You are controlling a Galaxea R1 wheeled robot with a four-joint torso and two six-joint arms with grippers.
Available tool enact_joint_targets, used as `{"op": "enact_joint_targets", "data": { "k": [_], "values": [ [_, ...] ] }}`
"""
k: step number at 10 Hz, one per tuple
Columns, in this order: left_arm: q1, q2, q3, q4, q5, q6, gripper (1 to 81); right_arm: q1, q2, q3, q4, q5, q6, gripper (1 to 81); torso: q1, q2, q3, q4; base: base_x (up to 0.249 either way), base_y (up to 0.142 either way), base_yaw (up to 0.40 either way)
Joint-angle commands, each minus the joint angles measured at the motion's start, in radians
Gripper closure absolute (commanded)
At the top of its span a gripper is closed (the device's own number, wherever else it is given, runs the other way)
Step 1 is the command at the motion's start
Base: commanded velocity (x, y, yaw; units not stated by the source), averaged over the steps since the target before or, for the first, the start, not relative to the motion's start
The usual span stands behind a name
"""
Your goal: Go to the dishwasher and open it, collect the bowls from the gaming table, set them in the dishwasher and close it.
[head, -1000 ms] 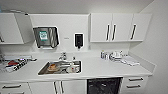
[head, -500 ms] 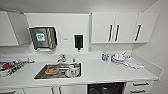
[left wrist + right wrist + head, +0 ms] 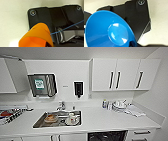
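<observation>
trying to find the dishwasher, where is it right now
In the head view the dishwasher is the dark opening under the white counter, at the picture's bottom edge, right of the sink and left of the drawers.

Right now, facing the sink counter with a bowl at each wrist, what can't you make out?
- Dishwasher: head view, cut off by the bottom edge; only a dark opening shows, racks unreadable.
- Orange bowl: left wrist view, cut off by the picture's edge; the grip on it is hidden.
- Blue bowl: right wrist view, hides the fingers.
- Items in the sink: too blurred to identify.
</observation>
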State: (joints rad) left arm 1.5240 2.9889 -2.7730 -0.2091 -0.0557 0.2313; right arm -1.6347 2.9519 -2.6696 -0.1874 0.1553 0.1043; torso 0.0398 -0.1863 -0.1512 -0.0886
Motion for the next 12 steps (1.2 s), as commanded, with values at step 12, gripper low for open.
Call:
{"op": "enact_joint_targets", "data": {
  "k": [12],
  "values": [
    [-0.06, -0.307, 0.504, 0.005, 0.05, 0.0, 81.1, 0.045, -0.172, 0.185, 0.003, -0.051, 0.014, 81.1, -0.002, -0.001, -0.126, 0.0, 0.0, 0.0, 0.0]
  ]
}}
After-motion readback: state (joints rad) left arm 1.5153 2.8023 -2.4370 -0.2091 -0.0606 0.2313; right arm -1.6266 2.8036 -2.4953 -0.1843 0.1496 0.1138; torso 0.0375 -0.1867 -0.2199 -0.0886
